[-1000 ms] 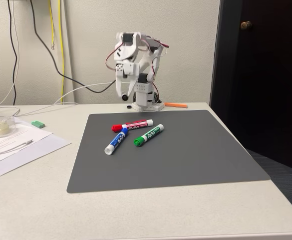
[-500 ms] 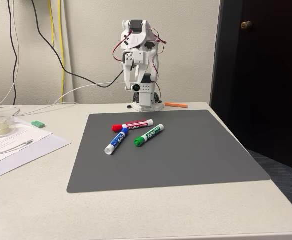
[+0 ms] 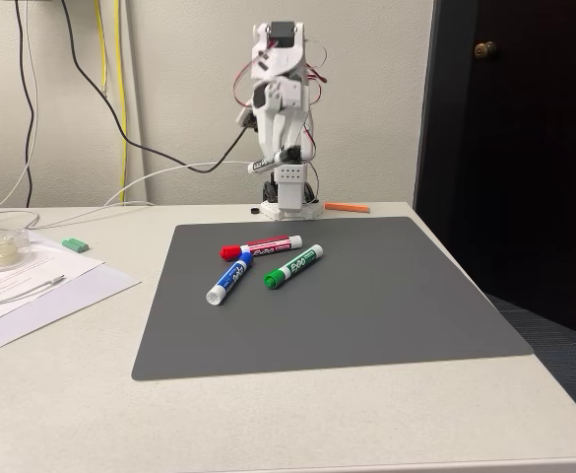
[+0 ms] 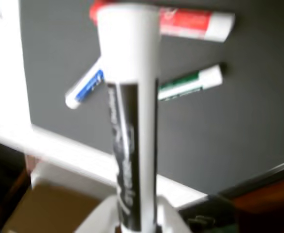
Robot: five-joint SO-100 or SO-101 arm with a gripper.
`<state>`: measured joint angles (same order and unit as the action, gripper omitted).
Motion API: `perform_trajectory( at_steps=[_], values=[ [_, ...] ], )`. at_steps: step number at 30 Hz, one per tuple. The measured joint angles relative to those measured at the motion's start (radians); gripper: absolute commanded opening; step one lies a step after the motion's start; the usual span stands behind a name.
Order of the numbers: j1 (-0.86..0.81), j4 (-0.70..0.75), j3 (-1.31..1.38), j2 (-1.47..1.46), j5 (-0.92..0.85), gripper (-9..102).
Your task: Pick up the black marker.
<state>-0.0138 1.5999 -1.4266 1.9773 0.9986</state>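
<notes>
1. The gripper (image 3: 268,163), white plastic with red wiring, hangs high over the arm's base, closed on the black marker (image 4: 129,126).
2. In the wrist view that smooth white barrel with black lettering stands lengthwise, blurred.
3. On the matte grey mat (image 3: 366,315) lie 3 round markers: red (image 3: 261,246), blue (image 3: 228,277), green (image 3: 293,266).
</notes>
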Motion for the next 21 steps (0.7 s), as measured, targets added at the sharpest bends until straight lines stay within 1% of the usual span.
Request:
perform_trajectory(
  at_steps=[4,7,10,12,15,19,21],
  values=[
    [0.044,-0.104,0.029,-0.014,-0.204,0],
    [0.08,-0.153,0.032,-0.018,-0.304,0],
    [0.1,-0.202,0.035,-0.034,-0.457,0],
    [0.118,-0.221,0.034,-0.044,-0.555,0],
    [0.126,-0.233,0.034,-0.052,-0.65,0],
    [0.121,-0.242,0.034,-0.058,-0.729,0],
    [0.126,-0.255,0.034,-0.063,-0.802,0]
  ],
)
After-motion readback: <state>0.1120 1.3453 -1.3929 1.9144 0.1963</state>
